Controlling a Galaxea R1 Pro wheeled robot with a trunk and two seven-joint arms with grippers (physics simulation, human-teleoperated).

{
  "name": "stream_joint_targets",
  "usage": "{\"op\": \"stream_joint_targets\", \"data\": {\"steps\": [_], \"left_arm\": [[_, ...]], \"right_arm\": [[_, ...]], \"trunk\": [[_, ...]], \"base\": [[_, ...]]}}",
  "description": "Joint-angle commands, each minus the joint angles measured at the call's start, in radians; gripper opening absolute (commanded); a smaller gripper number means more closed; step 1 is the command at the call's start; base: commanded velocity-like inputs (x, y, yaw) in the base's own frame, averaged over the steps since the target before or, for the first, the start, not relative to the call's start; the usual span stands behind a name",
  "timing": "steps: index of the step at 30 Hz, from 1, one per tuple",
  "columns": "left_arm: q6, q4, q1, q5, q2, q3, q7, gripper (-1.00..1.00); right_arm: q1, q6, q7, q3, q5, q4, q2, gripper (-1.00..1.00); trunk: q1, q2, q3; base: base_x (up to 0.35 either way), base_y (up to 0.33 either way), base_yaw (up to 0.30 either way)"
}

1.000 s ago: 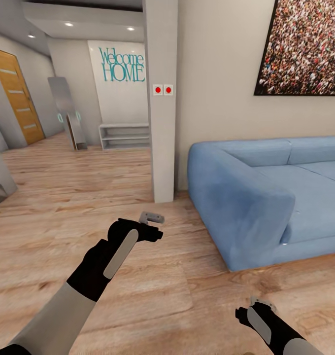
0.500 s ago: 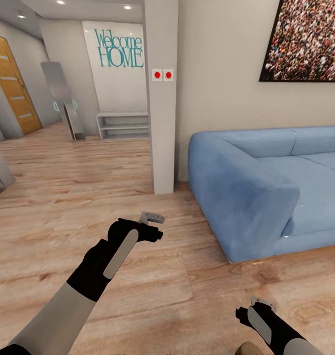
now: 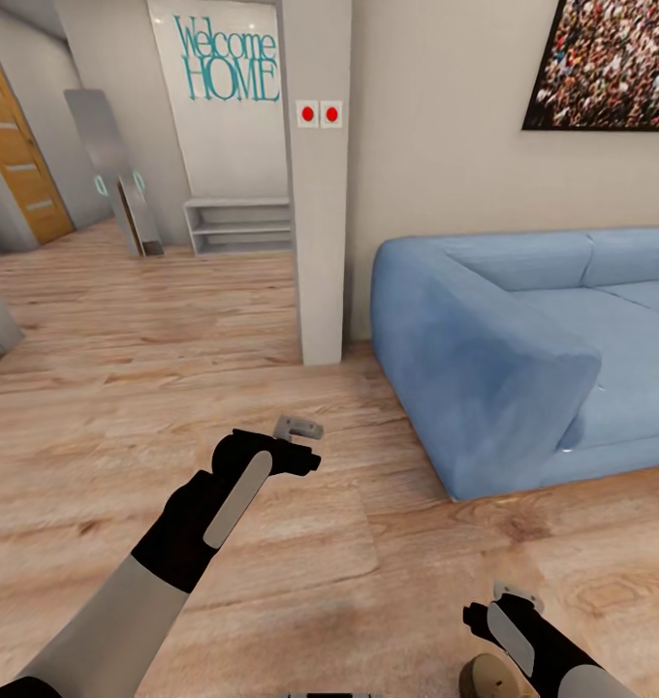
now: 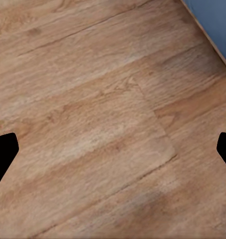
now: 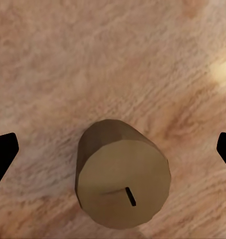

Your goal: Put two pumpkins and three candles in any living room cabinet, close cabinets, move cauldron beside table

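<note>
The right hand (image 5: pixel 113 149), fingers spread wide, hangs directly over a tan candle (image 5: pixel 123 182) standing upright on the wood plank floor (image 3: pixel 126 388), not touching it. The left hand (image 3: pixel 298 438), also wide and empty, is held out over bare planks. Just beyond, a blue sofa (image 3: pixel 504 349) sits against the wall beside a white pillar (image 3: pixel 318 194).

Tan candle (image 5: pixel 122 174) with black wick, blue sofa (image 3: pixel 523 349), light wood-grain floor (image 3: pixel 107 378), teal wall lettering (image 3: pixel 228 60)
</note>
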Motion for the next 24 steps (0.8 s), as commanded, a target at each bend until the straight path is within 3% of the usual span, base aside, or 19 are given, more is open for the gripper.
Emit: {"op": "stream_joint_targets", "data": {"steps": [1,24], "left_arm": [[0.002,-0.001,-0.001,0.010,0.000,-0.001,0.010,1.00],[0.002,-0.001,0.000,0.010,0.001,-0.002,0.010,1.00]], "right_arm": [[0.000,0.003,-0.008,0.008,-0.009,-0.004,-0.001,1.00],[0.000,-0.002,-0.007,0.008,-0.009,-0.012,-0.001,1.00]], "trunk": [[0.000,-0.001,-0.005],[0.011,-0.006,-0.094]], "base": [[0.000,0.000,0.000],[0.000,0.000,0.000]]}}
